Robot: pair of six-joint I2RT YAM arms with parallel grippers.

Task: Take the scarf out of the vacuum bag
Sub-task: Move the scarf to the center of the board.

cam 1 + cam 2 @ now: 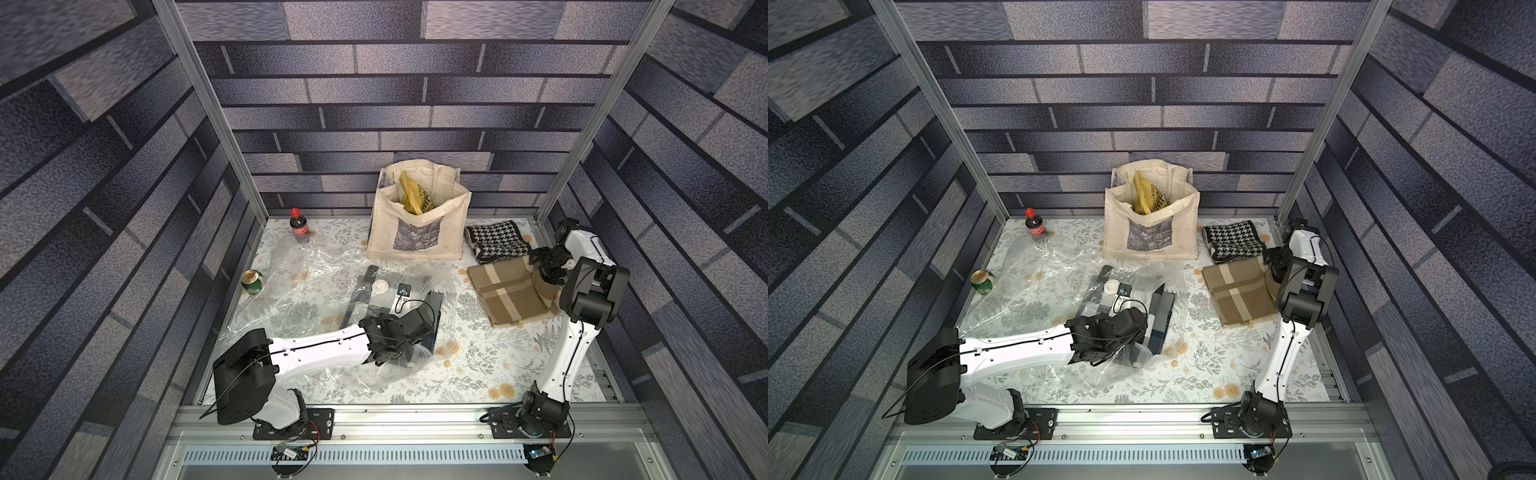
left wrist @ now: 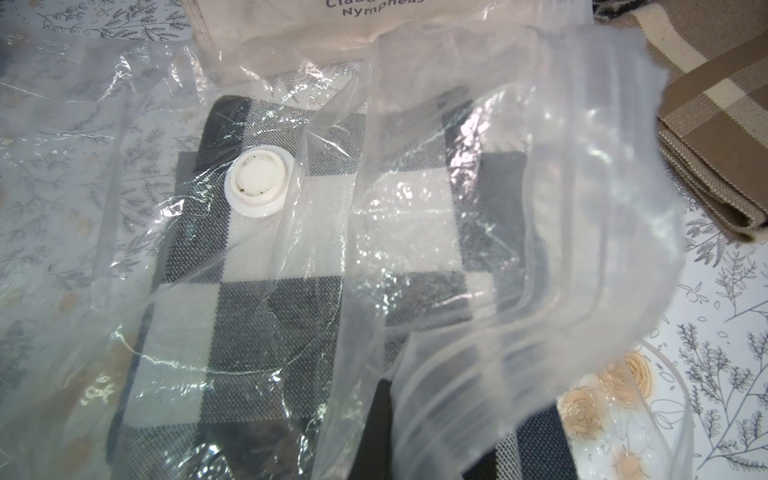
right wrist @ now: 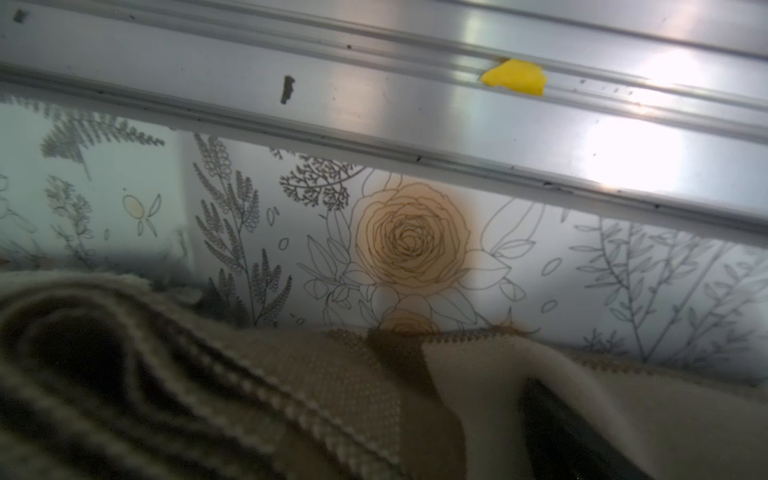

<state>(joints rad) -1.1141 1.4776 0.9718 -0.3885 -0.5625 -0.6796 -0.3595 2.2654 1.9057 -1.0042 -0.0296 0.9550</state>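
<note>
The vacuum bag lies crumpled over the left and middle of the table, its white valve cap facing up. Inside it lies the scarf, folded, in black, white and grey checks. My left gripper is shut on the bag's ribbed mouth strip at the near end, which rises toward the wrist camera. My right gripper stands open at the far right over a tan plaid scarf, a lifted fold of which lies across its jaws.
A cream tote bag stands at the back with a yellow packet in it. A houndstooth scarf lies beside it, behind the tan one. A cola bottle and a green can stand at the left. The aluminium frame rail runs close to the right of the right gripper.
</note>
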